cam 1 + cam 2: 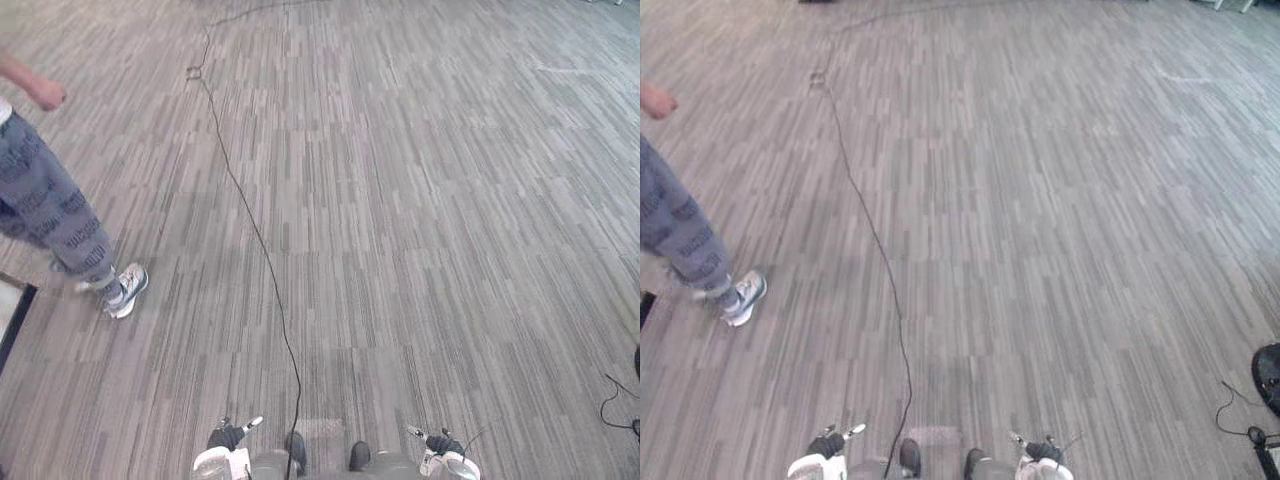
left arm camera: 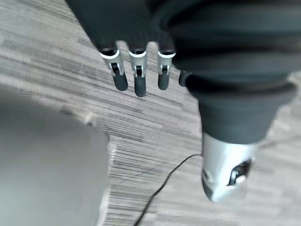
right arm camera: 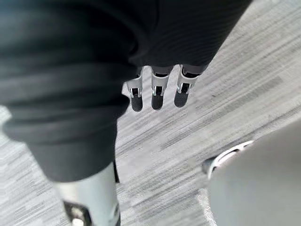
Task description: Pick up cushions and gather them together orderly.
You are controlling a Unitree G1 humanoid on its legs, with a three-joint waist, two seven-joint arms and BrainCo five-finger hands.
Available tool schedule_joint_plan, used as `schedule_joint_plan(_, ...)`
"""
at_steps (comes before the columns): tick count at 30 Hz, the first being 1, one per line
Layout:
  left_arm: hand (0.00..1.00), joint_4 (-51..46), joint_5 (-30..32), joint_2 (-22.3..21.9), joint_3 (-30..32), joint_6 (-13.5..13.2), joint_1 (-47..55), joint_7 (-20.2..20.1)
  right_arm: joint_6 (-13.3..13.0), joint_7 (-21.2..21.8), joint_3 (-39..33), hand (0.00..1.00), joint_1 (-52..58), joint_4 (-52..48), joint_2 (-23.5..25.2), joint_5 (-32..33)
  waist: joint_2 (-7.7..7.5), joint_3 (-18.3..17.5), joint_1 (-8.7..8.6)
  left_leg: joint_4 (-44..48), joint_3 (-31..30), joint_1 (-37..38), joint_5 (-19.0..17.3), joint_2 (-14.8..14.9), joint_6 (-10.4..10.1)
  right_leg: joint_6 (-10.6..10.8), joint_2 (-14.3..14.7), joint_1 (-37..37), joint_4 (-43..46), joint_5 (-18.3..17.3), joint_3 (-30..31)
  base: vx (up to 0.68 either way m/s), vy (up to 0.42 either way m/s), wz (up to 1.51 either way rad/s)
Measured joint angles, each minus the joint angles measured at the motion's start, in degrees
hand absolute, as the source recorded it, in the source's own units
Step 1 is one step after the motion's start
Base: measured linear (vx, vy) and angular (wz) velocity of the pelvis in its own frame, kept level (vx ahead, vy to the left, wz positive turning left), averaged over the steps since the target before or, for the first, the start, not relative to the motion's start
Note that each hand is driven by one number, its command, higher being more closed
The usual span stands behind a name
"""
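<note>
Grey striped carpet (image 1: 420,200) lies under both hands and runs on in every direction. The left hand (image 2: 139,84) hangs with its fingers straight and relaxed, grasping nothing, the carpet well below the dark tips. The right hand (image 3: 157,96) hangs the same way, fingers loose and empty. Seen from the head, the two hands sit low at the robot's sides. Where the cushions lie cannot be told.

Farther out, one person (image 1: 50,210) stands at the robot's left in patterned blue-grey trousers, with one white sneaker (image 1: 125,290) on the carpet and one hand (image 1: 45,93) raised near the view's edge. A dark-edged panel (image 1: 12,325) sits just beside that sneaker (cut off at the border). At the far right edge lies one dark object (image 1: 1270,375), too cropped to identify. Between person and object the carpet stretches wide and flat ahead.
</note>
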Motion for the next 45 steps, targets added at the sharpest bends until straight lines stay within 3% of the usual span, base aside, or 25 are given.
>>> schedule_joint_plan(2,0.00,-1.93,-0.77,0.04,0.47,-0.18,0.16,0.05,0.00,-0.49,0.74,0.00,0.31,-1.03,-0.09,0.02,-0.21,0.60,0.98,14.10,-0.04,-6.28,-0.09,4.02,0.23,-1.33,0.72,2.44,0.44,-2.54,0.01,0.17,0.020,0.11)
schedule_joint_plan(3,0.00,-2.53,-1.03,0.05,0.34,-0.19,0.14,0.10,0.04,-0.63,1.50,0.00,0.18,-0.99,-0.25,0.03,-0.17,0.65,1.06,14.21,0.08,-7.36,-1.05,4.77,-0.02,-1.16,0.60,3.16,0.45,-3.28,0.21,0.29,0.074,-0.05)
schedule_joint_plan(6,0.00,-3.62,-1.27,0.00,0.18,-0.49,0.17,0.09,0.20,-0.96,2.18,0.00,-0.03,-1.02,-0.41,0.06,-0.47,0.75,2.04,6.11,1.80,-11.21,-0.89,4.89,-1.19,0.56,-1.79,4.70,-0.38,-5.01,1.75,0.29,0.123,-0.18)
schedule_joint_plan(8,0.00,-4.51,-1.76,-0.50,0.20,-1.13,-0.10,0.10,0.27,-1.24,2.48,0.00,-0.63,-1.01,-0.49,0.05,-0.60,0.68,2.92,-1.85,2.83,-14.39,3.09,3.42,-2.48,2.33,-4.42,6.08,-2.40,-5.58,3.04,0.51,0.289,-0.39)
schedule_joint_plan(9,0.00,-4.72,-2.14,-0.62,0.22,-1.42,-0.12,0.08,0.30,-1.32,2.46,0.00,-0.97,-0.88,-0.35,0.04,-0.98,0.55,3.37,-4.51,2.82,-14.87,8.23,2.46,-1.35,3.04,-5.84,7.22,-3.56,-5.83,3.65,0.42,0.270,-0.39)
schedule_joint_plan(10,0.00,-4.68,-2.18,-0.73,0.21,-1.44,-0.18,0.10,0.33,-1.33,2.43,0.00,-1.05,-0.81,-0.38,0.03,-1.46,0.22,3.59,-4.18,3.17,-14.48,8.73,1.67,0.20,3.59,-6.60,7.51,-4.10,-5.51,4.05,0.62,0.331,-0.38)
schedule_joint_plan(13,0.00,-4.38,-2.05,0.26,1.17,-1.24,-0.84,0.55,0.47,-0.80,1.55,0.00,-1.38,-0.82,3.19,-0.56,-4.01,-0.91,4.21,2.24,5.93,-13.11,3.09,1.63,3.57,5.77,-9.67,8.28,-2.94,2.30,5.05,0.66,0.347,-0.43)
schedule_joint_plan(17,0.00,-2.66,-0.74,1.47,-2.26,-0.62,-0.72,1.11,0.10,-0.31,1.68,0.00,-0.87,-1.30,3.16,-1.05,-4.39,-0.52,4.61,-1.82,6.98,-0.20,-1.34,0.35,3.88,9.05,-12.45,-1.43,28.09,12.82,7.30,0.48,0.222,-0.48)
schedule_joint_plan(18,0.00,-1.88,-0.21,1.59,-3.31,-0.06,-1.07,1.15,-0.15,-0.13,2.10,0.00,-0.47,-3.34,3.06,-1.18,-4.06,-0.30,4.22,-5.96,6.22,5.82,-4.33,-0.47,2.08,8.26,-12.32,-8.71,44.12,11.10,7.32,0.51,0.095,-0.23)
schedule_joint_plan(20,0.00,-0.88,-0.28,1.47,-3.32,0.29,-1.83,1.21,-0.54,-0.07,2.23,0.00,-0.46,-4.74,3.11,-1.25,-4.53,-0.17,3.01,-10.12,6.00,11.35,-5.05,-1.38,0.89,4.59,-12.07,-16.06,52.24,6.90,3.58,0.46,0.038,0.00)
schedule_joint_plan(23,0.00,-0.32,-0.47,-0.06,-3.32,0.25,-3.37,1.12,-1.17,-0.07,1.80,0.00,-0.16,-7.38,2.85,-1.27,-4.17,0.02,1.48,-15.74,5.58,18.28,-5.54,-1.54,0.03,2.95,-10.94,-25.84,45.07,2.71,-4.24,0.48,-0.052,0.23)
schedule_joint_plan(24,0.00,0.13,-0.55,-0.63,-3.96,0.21,-4.12,1.10,-1.15,-0.03,1.29,0.00,-0.43,-7.17,2.38,-1.28,-3.65,0.36,1.18,-17.87,5.00,20.83,-6.43,-1.34,-1.67,2.58,-10.53,-27.98,35.90,3.23,-7.23,0.49,-0.126,0.39)
schedule_joint_plan(27,0.00,1.41,-0.50,-1.33,-4.43,0.14,-3.23,1.08,-0.75,0.28,0.84,0.00,-0.66,-4.71,1.06,-1.80,-3.48,0.53,0.94,-22.15,3.05,27.42,-6.50,-2.42,-2.13,1.45,-6.91,-28.05,12.02,10.48,-5.66,0.60,-0.189,0.44)
schedule_joint_plan(28,0.00,1.99,-0.46,-1.52,-4.34,0.14,-3.19,1.08,-0.73,0.45,0.39,0.00,-0.84,-4.61,0.62,-1.65,-3.16,0.81,0.25,-22.55,1.19,28.96,-6.52,-2.53,-2.18,-3.33,-6.46,-27.83,12.66,15.61,-3.97,0.62,-0.202,0.47)
schedule_joint_plan(29,0.00,2.63,-0.34,-2.49,-4.20,0.17,-3.44,1.10,-0.61,0.77,-0.18,0.00,-2.35,-4.39,-0.95,-2.43,-0.26,0.77,0.30,-22.34,-0.68,29.58,-4.89,-0.13,-5.02,-3.66,-5.98,-27.98,17.48,10.97,-5.17,0.51,-0.160,0.42)
schedule_joint_plan(30,0.00,2.59,-0.29,-2.75,-4.23,0.11,-3.49,1.04,-0.61,0.93,-0.44,0.00,-2.68,-4.22,-1.25,-2.62,0.38,0.88,0.28,-22.02,-1.22,29.63,-4.21,0.25,-5.94,-3.63,-6.00,-28.07,18.77,9.50,-5.33,0.60,-0.224,0.36)
schedule_joint_plan(32,0.00,2.77,0.38,-4.37,-1.76,0.14,-3.40,1.07,-0.54,0.97,-2.43,0.00,-3.36,-4.19,-1.16,-2.93,3.23,1.10,-0.52,-6.01,-7.19,24.33,-0.38,4.90,-6.02,-4.28,-4.98,-24.75,22.36,1.98,-8.70,0.70,-0.332,0.42)
schedule_joint_plan(33,0.00,2.19,0.71,-4.43,-0.35,0.18,-3.41,0.96,-0.41,0.91,-2.45,0.00,-3.41,-3.59,-1.01,-3.09,3.42,1.22,-0.35,4.34,-9.26,19.89,4.95,6.85,-5.14,-4.36,-3.88,-21.88,21.52,0.32,-9.33,0.45,-0.234,0.28)
schedule_joint_plan(34,0.00,1.93,0.71,-4.43,0.12,0.15,-3.37,0.97,-0.41,0.93,-2.35,0.00,-3.46,-3.23,-1.01,-3.16,3.51,1.31,-0.15,8.84,-10.12,17.95,6.26,7.86,-4.59,-4.55,-3.39,-20.62,20.78,-0.10,-9.28,0.53,-0.220,-0.05)
schedule_joint_plan(35,0.00,0.48,0.70,-4.22,1.39,0.02,-3.19,0.92,-0.25,0.66,-1.92,0.00,-3.51,-2.52,-0.93,-2.99,3.67,1.87,0.84,25.67,-9.70,10.19,4.73,11.90,-5.20,-5.31,-0.59,-13.90,16.99,-1.48,-9.34,0.42,-0.120,-0.18)
schedule_joint_plan(37,0.00,-1.51,0.65,-3.51,1.81,-0.10,-3.28,0.87,0.04,0.62,-0.50,0.00,-3.18,-1.99,-0.40,-2.75,2.39,2.35,1.47,30.42,-7.03,2.70,1.40,12.81,-4.46,-4.92,0.25,-6.95,12.48,-2.60,-9.07,0.55,-0.121,-0.10)
schedule_joint_plan(39,0.00,-3.40,0.61,-3.41,1.81,-0.70,-3.27,0.63,0.24,0.48,0.09,0.00,-2.78,-2.06,-0.25,-2.63,1.52,2.43,2.13,26.19,-3.16,-3.39,-0.43,12.48,-2.94,-4.16,0.31,-2.17,8.21,-2.99,-8.99,0.48,-0.055,0.03)
schedule_joint_plan(42,0.00,-4.71,0.60,-3.34,1.76,-1.28,-3.07,0.49,0.63,-0.35,1.76,0.00,-2.60,-2.06,-0.34,-2.20,1.35,2.55,3.18,5.80,2.50,-10.21,0.02,7.95,-2.10,-1.45,-0.36,4.76,2.09,-3.92,-7.42,0.55,0.091,-0.26)
schedule_joint_plan(44,0.00,-4.77,0.56,-3.34,2.13,-1.35,-2.66,0.50,0.62,-0.40,2.03,0.00,-3.05,-1.99,0.60,-2.21,0.74,2.47,4.26,-6.11,1.36,-12.16,5.94,3.99,-2.57,0.29,-1.46,7.53,0.24,-5.11,-5.14,0.63,0.190,-0.69)
schedule_joint_plan(45,0.00,-4.53,0.20,-2.37,2.50,-1.33,-1.75,0.52,0.60,-0.57,2.11,0.00,-2.57,-1.45,1.66,-2.21,-1.06,1.72,5.87,-8.53,-0.90,-11.54,12.59,0.99,-1.54,1.05,-2.30,9.15,-1.38,-5.37,-1.40,0.68,0.220,-0.77)
